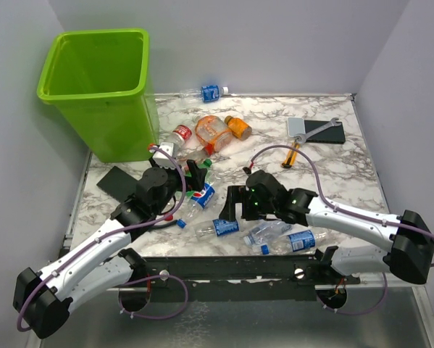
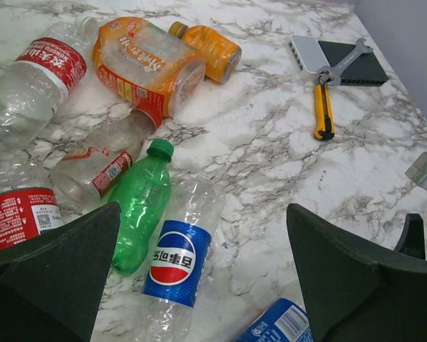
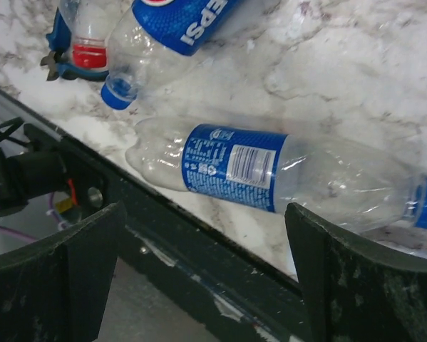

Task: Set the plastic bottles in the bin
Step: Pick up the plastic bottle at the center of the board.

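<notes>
Plastic bottles (image 1: 224, 227) strewn on table (image 1: 354, 174), bin (image 1: 122, 123) far left, left fingers (image 2: 49, 278) and right fingers (image 3: 56, 285) wide open, empty.

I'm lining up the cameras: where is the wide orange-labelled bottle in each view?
Top external: the orange-labelled bottle lies behind centre, right of the bin.
Left wrist: that bottle sits upper left.
Right wrist: not in it.
Landmark: the small orange bottle beside it, in both.

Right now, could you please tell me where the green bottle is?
In the left wrist view, the green bottle lies on the marble table left of centre, between a crumpled red-labelled clear bottle and a Pepsi-labelled bottle.
</notes>
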{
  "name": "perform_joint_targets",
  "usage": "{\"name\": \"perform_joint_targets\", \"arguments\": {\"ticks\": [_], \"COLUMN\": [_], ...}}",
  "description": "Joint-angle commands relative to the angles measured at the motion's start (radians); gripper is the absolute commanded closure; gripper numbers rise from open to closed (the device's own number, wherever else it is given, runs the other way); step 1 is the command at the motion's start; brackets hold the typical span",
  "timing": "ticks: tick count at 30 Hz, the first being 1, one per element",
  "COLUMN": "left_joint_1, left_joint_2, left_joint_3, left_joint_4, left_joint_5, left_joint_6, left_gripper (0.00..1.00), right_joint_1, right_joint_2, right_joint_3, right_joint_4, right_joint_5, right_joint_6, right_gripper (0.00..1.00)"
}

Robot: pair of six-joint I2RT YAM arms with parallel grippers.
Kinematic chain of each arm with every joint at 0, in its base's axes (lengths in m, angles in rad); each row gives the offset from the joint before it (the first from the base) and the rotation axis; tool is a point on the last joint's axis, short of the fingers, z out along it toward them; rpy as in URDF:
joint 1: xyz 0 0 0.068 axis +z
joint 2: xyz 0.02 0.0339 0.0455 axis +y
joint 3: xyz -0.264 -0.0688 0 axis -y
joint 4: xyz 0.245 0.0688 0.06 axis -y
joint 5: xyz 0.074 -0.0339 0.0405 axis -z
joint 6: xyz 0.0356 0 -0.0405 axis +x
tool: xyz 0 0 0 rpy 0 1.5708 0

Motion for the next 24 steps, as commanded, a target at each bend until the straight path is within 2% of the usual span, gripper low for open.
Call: {"name": "perform_joint_targets", "arguments": {"ticks": [1, 8, 13, 16, 24], "left_joint_1": [-0.001, -0.001, -0.001, -0.001, -0.002], "left_joint_2": [0.019, 0.013, 0.027, 0.029, 0.039], "left_joint_3": [0.009, 0.0, 0.002, 0.002, 0.001], "left_joint_4": [-0.017, -0.017, -0.027, -0.039, -0.043], "left_joint_5": [0.002, 0.004, 0.015, 0.014, 0.015], "left_joint_6": [0.003, -0.018, -0.026, -0.028, -0.032], "left_gripper": [0.01, 0.01, 0.01, 0.01, 0.01], "right_joint_1": [0.002, 0.002, 0.001, -0.014, -0.104], "right_joint_2": [-0.012, -0.013, 0.003, 0.041, 0.179], "right_joint_3": [-0.045, -0.145, -0.16, -0.159, -0.121], "right_joint_4": [0.01, 0.013, 0.002, 0.024, 0.105], "right_joint_5": [-0.136, -0.119, 0.033, 0.116, 0.202], "right_joint_6": [0.173, 0.33, 0.407, 0.431, 0.434], "right_gripper": [0.04, 0.03, 0.0, 0.0, 0.0]}}
